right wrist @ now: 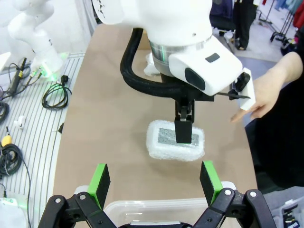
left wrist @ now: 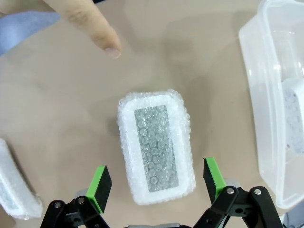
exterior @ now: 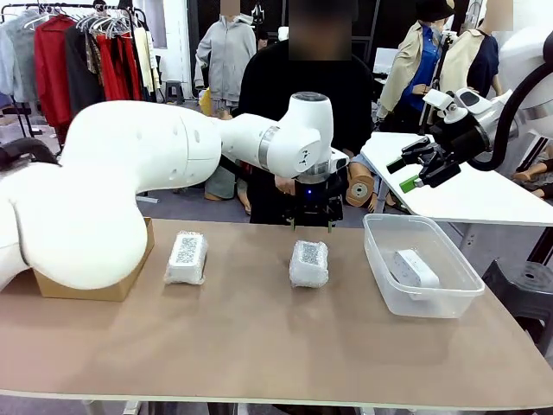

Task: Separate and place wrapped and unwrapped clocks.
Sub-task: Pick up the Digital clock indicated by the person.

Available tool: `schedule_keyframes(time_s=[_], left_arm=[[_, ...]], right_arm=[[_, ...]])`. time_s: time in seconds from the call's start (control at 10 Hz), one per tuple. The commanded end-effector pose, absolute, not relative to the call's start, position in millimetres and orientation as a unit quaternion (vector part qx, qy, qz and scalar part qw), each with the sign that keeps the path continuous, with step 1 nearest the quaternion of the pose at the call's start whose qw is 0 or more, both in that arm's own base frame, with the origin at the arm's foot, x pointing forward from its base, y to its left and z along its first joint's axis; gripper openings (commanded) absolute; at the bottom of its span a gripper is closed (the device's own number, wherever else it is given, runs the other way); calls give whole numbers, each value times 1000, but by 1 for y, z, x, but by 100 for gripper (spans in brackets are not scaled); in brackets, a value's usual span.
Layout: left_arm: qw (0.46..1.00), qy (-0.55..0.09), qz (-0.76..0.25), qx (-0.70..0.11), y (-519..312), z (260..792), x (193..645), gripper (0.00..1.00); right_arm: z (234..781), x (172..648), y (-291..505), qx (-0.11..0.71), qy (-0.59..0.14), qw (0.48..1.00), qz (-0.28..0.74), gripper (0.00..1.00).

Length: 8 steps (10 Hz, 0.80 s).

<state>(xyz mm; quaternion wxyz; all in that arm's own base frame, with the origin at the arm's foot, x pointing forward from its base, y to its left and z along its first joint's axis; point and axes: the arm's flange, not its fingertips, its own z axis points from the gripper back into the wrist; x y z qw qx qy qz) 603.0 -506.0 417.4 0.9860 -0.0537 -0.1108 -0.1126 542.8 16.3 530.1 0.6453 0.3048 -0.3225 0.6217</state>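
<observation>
Nothing legible; label [left wrist: 156,146] on wrapped clock [exterior: 308,264] blurs under wrap

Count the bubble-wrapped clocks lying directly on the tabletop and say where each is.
2. The left clock lies beside the cardboard box; the middle clock sits below the open left gripper. The block inside the tub may be wrapped too; I cannot tell.

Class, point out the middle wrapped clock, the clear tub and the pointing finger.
middle wrapped clock [left wrist: 156,147]: left wrist view, on its label.
clear tub [exterior: 429,303]: front view, near wall.
pointing finger [left wrist: 107,44]: left wrist view, fingertip.
</observation>
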Motion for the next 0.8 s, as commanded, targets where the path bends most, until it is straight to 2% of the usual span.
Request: schedule_keyframes(time_s=[0.0, 0.7], left_arm=[[989, -110, -96, -31, -526, 422, 622, 100], [992, -96, -75, 3, -543, 392, 629, 100]], right_arm=[[533, 542, 17, 303, -324, 645, 623, 100], [533, 542, 17, 303, -324, 645, 623, 100]])
